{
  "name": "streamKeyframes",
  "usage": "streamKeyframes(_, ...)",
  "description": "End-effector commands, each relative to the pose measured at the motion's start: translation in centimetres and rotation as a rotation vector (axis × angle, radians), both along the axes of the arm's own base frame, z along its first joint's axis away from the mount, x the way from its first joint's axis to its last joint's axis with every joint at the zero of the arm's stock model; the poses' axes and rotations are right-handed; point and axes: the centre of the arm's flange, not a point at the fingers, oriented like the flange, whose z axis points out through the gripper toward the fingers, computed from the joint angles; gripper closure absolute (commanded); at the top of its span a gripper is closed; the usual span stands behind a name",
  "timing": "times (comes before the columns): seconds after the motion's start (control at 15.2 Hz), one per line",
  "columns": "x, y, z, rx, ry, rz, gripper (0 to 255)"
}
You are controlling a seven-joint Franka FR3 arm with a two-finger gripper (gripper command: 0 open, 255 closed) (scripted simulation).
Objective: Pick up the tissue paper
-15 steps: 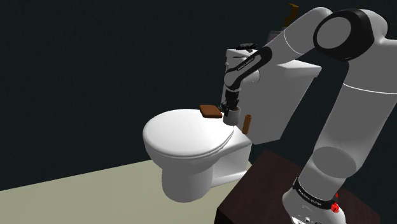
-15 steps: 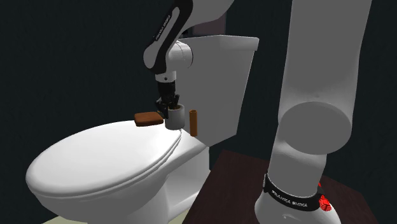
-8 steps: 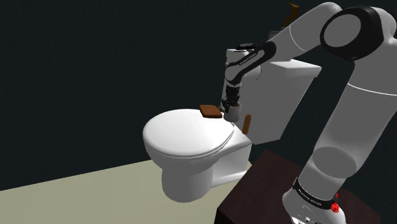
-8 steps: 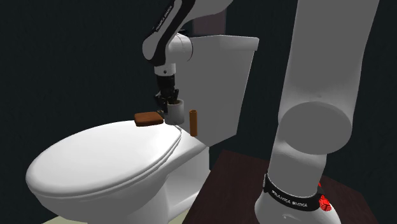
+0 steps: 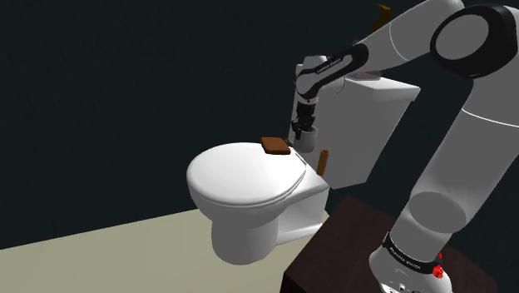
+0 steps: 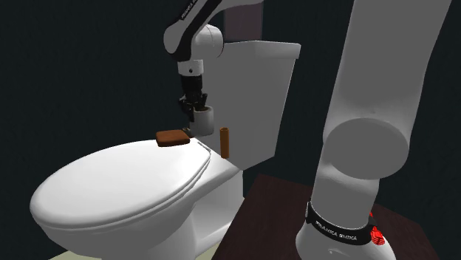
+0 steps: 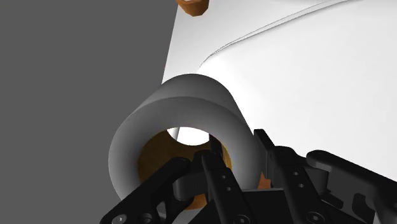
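Pincer (image 7: 236, 153) is closed on the tissue roll (image 7: 181, 111). One finger (image 7: 213, 175) goes into the brown core, the other sits outside, w/ the roll's wall nipped btwn them. Roll is plain grey-white.

In the second exterior view the roll hangs under the pincer, clear of the toilet (image 6: 111, 192). It's just above the toilet's back ledge & in front of the tank (image 6: 255, 89). Arm (image 5: 391, 46) reaches over from the stand (image 5: 353, 237) w/ the wrist pointing about straight down.

Toilet lid (image 5: 237, 175) is down. Brown block (image 6: 171, 137) lies flat at the back of the lid, near the roll on that view's left. Brown peg (image 6: 224, 141) stands upright on the ledge against the tank, on that view's right. So the roll sits btwn the two, higher than both, touching neither.

Small brown thing (image 5: 382, 15) up behind the tank, can't tell what. Stand is a dark box beside the toilet. Beige floor (image 5: 125, 245) under the bowl, black area behind it all.
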Motion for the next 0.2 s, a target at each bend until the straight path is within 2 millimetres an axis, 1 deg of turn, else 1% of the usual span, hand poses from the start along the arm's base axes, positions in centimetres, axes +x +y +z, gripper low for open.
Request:
streamKeyframes(0.0,-0.05,-0.06,1.09,-0.001,-0.001,-0.001,255)
streamKeyframes(0.13,-0.05,-0.06,1.17,-0.001,-0.001,-0.001,255)
